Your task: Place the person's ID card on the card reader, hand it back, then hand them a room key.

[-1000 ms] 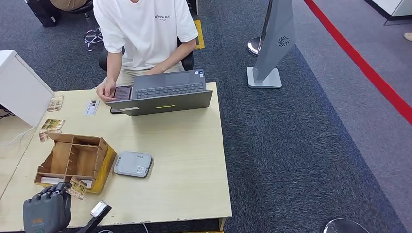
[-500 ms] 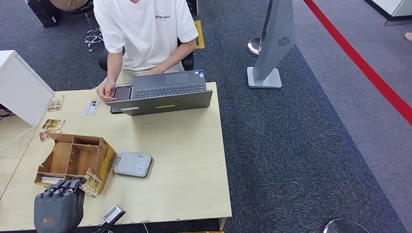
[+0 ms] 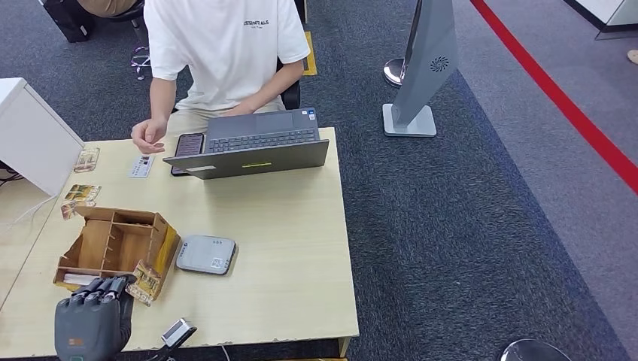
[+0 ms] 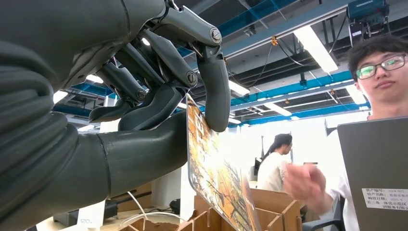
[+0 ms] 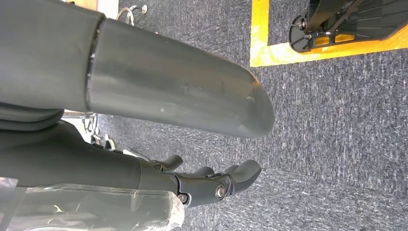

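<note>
The left robot hand (image 4: 159, 96) is dark grey, with a ribbed cover, thick thumb and silver-screwed finger hinges.

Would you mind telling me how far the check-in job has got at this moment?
The card reader is bare and the ID card lies by the person's hand, so that part looks done. The left hand pinches a patterned room key near the wooden organizer. Passing it over remains.
</note>
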You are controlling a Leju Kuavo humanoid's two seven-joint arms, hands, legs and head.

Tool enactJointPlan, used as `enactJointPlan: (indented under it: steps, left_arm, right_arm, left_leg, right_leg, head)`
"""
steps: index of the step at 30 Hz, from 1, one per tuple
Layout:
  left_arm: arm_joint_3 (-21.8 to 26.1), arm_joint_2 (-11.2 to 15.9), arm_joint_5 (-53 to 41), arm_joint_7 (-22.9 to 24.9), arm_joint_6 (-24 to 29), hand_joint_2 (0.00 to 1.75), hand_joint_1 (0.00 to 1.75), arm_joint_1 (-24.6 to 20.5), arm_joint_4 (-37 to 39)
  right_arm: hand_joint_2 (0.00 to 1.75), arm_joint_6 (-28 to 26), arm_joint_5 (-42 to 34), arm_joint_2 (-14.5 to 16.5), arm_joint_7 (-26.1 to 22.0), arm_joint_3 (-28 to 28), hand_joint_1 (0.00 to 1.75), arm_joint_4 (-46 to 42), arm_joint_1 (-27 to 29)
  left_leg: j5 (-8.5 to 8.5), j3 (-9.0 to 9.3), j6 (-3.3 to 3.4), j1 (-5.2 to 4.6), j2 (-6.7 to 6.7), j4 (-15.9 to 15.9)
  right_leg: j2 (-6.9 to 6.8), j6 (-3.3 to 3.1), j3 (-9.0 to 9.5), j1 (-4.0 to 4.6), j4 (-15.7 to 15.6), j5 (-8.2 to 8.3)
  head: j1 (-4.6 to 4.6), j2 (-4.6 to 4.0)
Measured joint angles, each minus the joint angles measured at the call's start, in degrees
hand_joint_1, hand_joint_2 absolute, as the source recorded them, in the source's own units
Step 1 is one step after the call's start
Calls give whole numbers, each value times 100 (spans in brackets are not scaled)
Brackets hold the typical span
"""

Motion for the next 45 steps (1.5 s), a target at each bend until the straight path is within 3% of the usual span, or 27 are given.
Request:
enactJointPlan:
  steps: [36,38,40,42,45]
  left_arm:
    - [-18,23,-127,113,-13,175,175,-135,21]
    - [-147,155,-517,687,-111,175,175,-1071,449]
    - [-418,360,-905,1484,-207,175,175,-2874,1551]
    - [-695,507,-1071,1898,-200,175,175,-4498,2707]
    - [-1015,613,-1137,2044,-114,175,175,-5787,3827]
  right_arm:
    - [0,9,82,0,-14,4,0,0,3]
    - [0,45,354,0,-1,57,0,1,-27]
    - [0,91,638,1,82,163,0,2,-157]
    - [0,112,757,2,162,254,0,2,-316]
    - [0,113,801,2,194,333,0,3,-389]
  left_leg:
    - [5,2,3,-2,-6,5]
    - [46,-36,9,-2,-78,13]
    - [111,-111,3,5,-175,16]
    - [146,-149,-8,6,-172,14]
    - [151,-125,-5,-8,-79,13]
  right_leg:
    - [-4,1,-23,0,-4,0]
    - [-75,6,-56,1,-6,12]
    - [-174,-1,-77,6,5,48]
    - [-179,-14,-94,8,15,96]
    - [-83,-4,-98,0,17,129]
  head:
    - [-3,0]
    - [0,0]
    - [15,0]
    - [16,0]
    - [2,0]
